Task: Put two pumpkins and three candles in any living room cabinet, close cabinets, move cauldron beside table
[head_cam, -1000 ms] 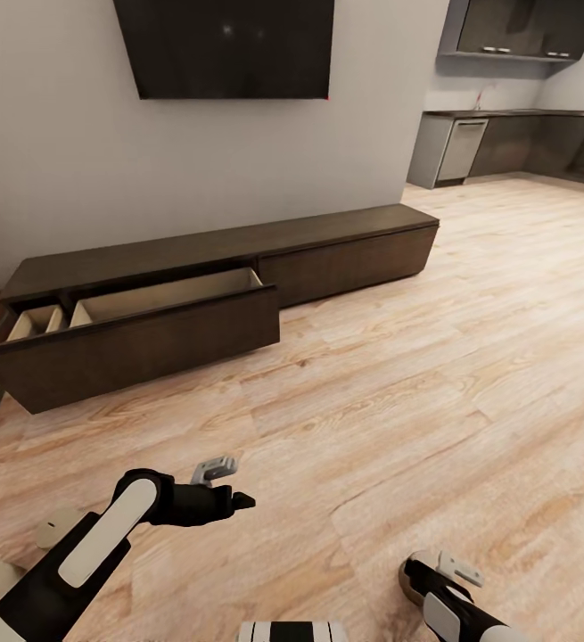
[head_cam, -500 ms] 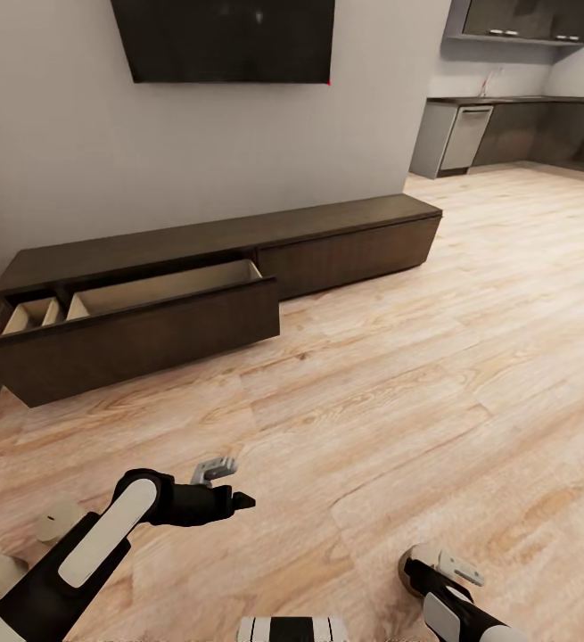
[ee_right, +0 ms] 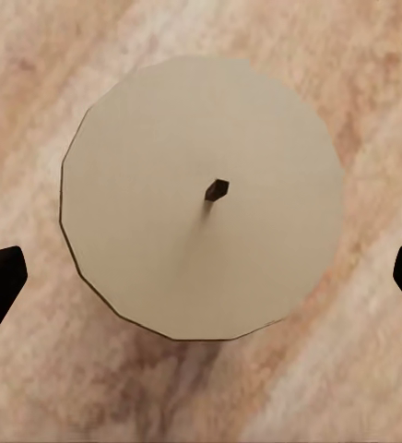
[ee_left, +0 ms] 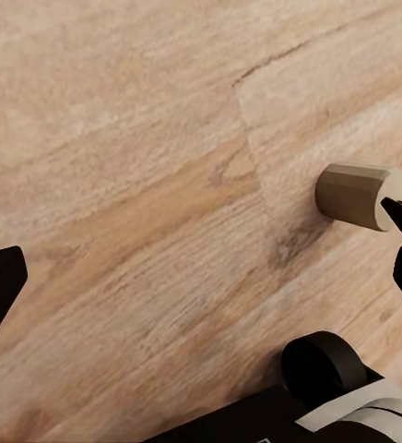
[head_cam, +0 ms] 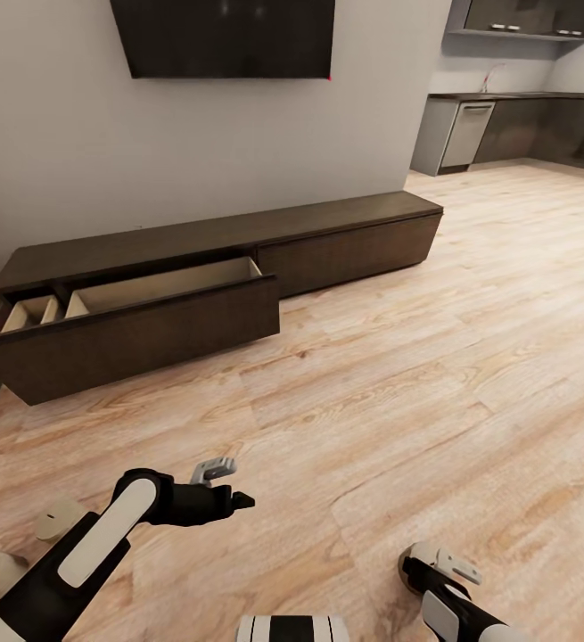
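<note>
Right pincer [ee_right: 201, 277] spread wide, centred over a squat beige wicked candle [ee_right: 201, 196] standing on the pale plank floor [head_cam: 434, 357]. Left pincer [head_cam: 223, 481] open, empty. Dark-brown cabinet [head_cam: 220, 234], drawer out, at 11 o'clock. Risk — an off-centre descent tips the candle.

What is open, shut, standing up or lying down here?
Left gripper, open, empty.
Right gripper, open over candle.
Left cabinet drawer, pulled open.
Right cabinet drawer, shut.
Candle below right gripper, standing upright.
Candle near left gripper, standing upright.
TV, dark.
</note>
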Controlling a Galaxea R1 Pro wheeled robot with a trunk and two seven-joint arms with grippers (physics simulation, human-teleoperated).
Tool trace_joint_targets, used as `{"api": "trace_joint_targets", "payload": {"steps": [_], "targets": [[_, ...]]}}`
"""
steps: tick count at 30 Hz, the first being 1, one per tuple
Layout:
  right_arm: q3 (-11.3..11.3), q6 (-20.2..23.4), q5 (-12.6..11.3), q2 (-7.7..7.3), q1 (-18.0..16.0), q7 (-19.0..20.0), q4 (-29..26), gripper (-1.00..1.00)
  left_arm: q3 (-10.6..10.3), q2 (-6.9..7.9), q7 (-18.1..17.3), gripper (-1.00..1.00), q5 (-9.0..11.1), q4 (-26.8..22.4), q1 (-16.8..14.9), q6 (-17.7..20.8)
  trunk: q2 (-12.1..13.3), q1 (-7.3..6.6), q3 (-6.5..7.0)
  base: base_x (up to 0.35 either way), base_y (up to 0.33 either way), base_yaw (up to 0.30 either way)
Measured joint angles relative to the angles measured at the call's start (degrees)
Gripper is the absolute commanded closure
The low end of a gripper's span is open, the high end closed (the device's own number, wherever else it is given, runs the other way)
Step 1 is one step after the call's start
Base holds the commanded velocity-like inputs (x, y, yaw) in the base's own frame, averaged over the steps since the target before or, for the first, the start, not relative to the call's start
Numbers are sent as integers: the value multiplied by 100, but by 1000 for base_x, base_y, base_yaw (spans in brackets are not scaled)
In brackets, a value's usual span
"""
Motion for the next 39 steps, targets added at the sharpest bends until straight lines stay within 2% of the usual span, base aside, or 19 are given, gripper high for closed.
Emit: {"api": "trace_joint_targets", "payload": {"steps": [5,9,11,14,19,28,39], "targets": [[-4,119,-21,6,0,1,0,-100,1,50,-11,-100,2,0,0,0,0,0,0,0,0,0],[-18,778,4,-10,-18,-1,-67,-100,0,68,-23,-100,2,0,0,0,0,0,0,0,0,0],[-22,995,-3,-13,-23,-4,-269,-100,4,70,-27,-100,1,0,0,0,0,0,0,0,0,0],[-25,1126,-16,-17,-32,-34,-563,-100,8,73,-32,-100,0,0,0,0,0,0,0,0,0,0],[-29,1359,-41,-22,-45,-67,-676,-100,10,80,-35,-100,1,0,0,0,0,0,0,0,0,0],[-75,1478,-88,-36,-53,-84,-691,-100,12,81,-35,-100,3,0,0,0,0,0,0,0,0,0],[-110,1485,-134,-181,-53,-103,-663,-100,9,81,-35,-100,1,9,0,-1,0,0,0,0,0,0]]}}
